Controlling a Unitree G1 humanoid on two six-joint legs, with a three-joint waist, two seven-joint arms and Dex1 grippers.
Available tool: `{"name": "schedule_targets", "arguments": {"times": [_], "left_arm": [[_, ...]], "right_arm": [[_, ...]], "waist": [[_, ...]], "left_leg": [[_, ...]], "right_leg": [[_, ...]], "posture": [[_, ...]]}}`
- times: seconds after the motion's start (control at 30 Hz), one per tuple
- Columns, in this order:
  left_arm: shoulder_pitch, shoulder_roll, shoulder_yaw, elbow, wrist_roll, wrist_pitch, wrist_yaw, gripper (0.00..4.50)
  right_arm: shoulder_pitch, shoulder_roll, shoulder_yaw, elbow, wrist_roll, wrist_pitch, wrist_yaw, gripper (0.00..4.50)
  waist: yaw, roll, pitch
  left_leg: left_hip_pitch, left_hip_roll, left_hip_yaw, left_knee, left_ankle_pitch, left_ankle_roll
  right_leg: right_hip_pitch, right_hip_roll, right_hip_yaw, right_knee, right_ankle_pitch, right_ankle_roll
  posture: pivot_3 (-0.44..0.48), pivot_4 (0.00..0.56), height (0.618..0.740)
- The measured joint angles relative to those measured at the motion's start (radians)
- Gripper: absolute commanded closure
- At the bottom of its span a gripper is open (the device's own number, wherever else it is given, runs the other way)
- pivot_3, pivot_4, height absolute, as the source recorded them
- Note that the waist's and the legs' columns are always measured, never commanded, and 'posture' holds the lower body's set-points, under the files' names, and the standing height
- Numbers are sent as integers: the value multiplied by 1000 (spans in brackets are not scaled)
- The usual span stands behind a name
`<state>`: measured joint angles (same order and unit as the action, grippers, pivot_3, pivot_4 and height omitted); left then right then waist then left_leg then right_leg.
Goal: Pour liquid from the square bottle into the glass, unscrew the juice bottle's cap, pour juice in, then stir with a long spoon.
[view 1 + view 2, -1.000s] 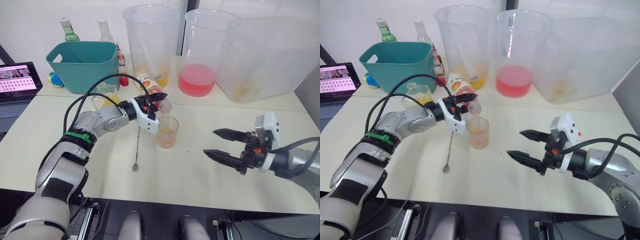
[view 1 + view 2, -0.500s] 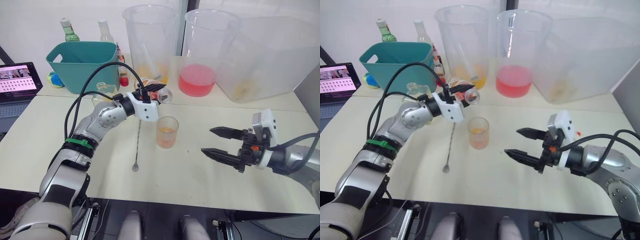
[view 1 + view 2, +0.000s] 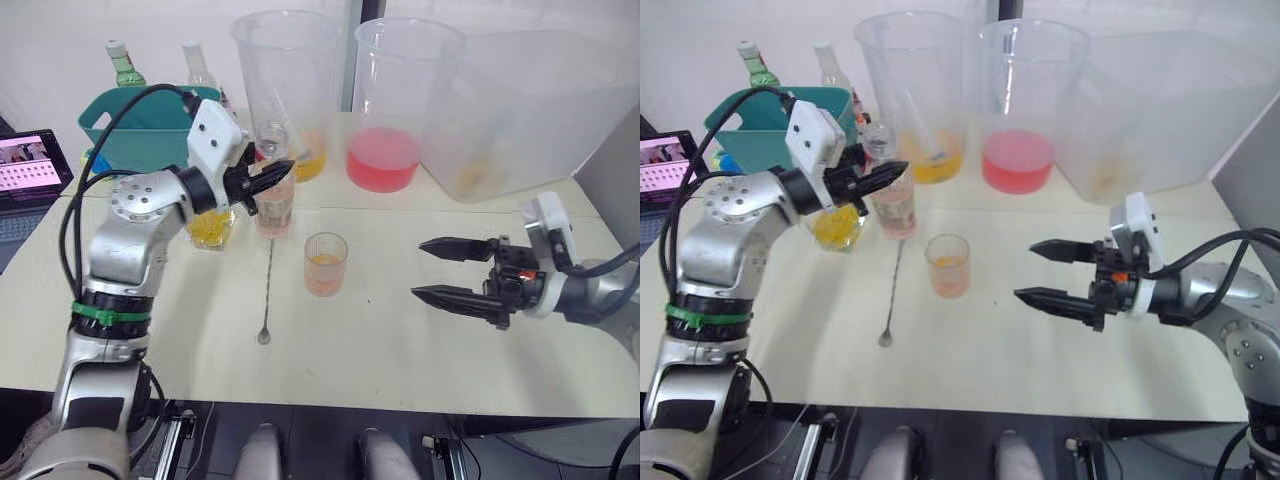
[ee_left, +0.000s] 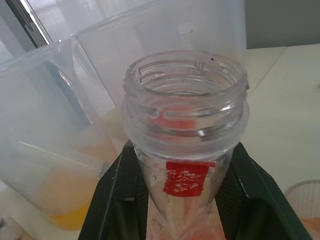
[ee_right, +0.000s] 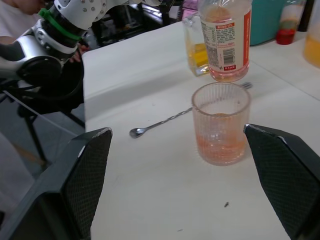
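Observation:
My left gripper point(image 3: 268, 178) is shut on the juice bottle point(image 3: 277, 208) and holds it upright, behind and to the left of the glass point(image 3: 325, 263). The bottle's mouth point(image 4: 186, 100) is open, with no cap on it, and a little pink liquid sits at the bottom. The glass point(image 5: 221, 130) stands on the table with a shallow orange-pink layer inside. The long spoon point(image 3: 267, 290) lies flat on the table left of the glass. The square bottle point(image 3: 212, 228) with yellow contents stands behind my left arm. My right gripper point(image 3: 417, 268) hovers open, to the right of the glass, with nothing in it.
A teal basket point(image 3: 140, 125) stands at the back left with a green bottle point(image 3: 118, 62) and a clear bottle point(image 3: 192, 60) behind it. Two huge beakers point(image 3: 285, 80) point(image 3: 405, 100) and a clear tub point(image 3: 520, 110) line the back. A laptop point(image 3: 35, 165) sits at the far left.
My left gripper has swung the juice bottle from tilted over the glass to upright and drawn it back to the left. The right gripper has stayed open in about the same place.

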<state>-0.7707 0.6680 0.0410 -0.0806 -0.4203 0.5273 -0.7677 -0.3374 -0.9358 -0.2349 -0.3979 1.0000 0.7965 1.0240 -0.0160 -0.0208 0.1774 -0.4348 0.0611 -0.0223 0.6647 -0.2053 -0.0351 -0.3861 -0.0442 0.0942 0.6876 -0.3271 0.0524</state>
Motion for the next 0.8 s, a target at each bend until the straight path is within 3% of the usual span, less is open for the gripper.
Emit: {"name": "schedule_targets", "arguments": {"times": [0.17, 0.37, 0.57, 0.8], "left_arm": [[157, 145, 141, -137, -105, 182, -21, 3099], [360, 209, 329, -162, -177, 290, -29, 3099], [295, 226, 506, -3, -212, 280, 23, 3099], [139, 214, 457, 299, -113, 89, 57, 3099]], "right_arm": [[-94, -10, 64, 97, -45, -11, 115, 39], [-164, 13, 142, 179, -95, -27, 202, 39], [-191, 24, 157, 193, -131, -26, 228, 39], [-158, 17, 140, 181, -151, -7, 205, 39]], "waist": [[-7, 0, 0], [-1, 0, 0], [10, -1, 0], [8, -1, 0]], "left_leg": [[1, 1, 0, 0, 0, 0], [0, 2, 0, 0, 0, 0], [0, 1, 0, 0, 0, 0], [-1, 1, 0, 0, 0, 0]], "right_leg": [[0, 0, 0, 0, 0, 0], [-1, 0, -1, 0, 0, -1], [0, -1, -2, -1, 0, -1], [-1, 0, -2, -1, 0, -1]], "posture": [[0, 150, 726], [0, 150, 726], [0, 150, 726], [0, 150, 726]]}}
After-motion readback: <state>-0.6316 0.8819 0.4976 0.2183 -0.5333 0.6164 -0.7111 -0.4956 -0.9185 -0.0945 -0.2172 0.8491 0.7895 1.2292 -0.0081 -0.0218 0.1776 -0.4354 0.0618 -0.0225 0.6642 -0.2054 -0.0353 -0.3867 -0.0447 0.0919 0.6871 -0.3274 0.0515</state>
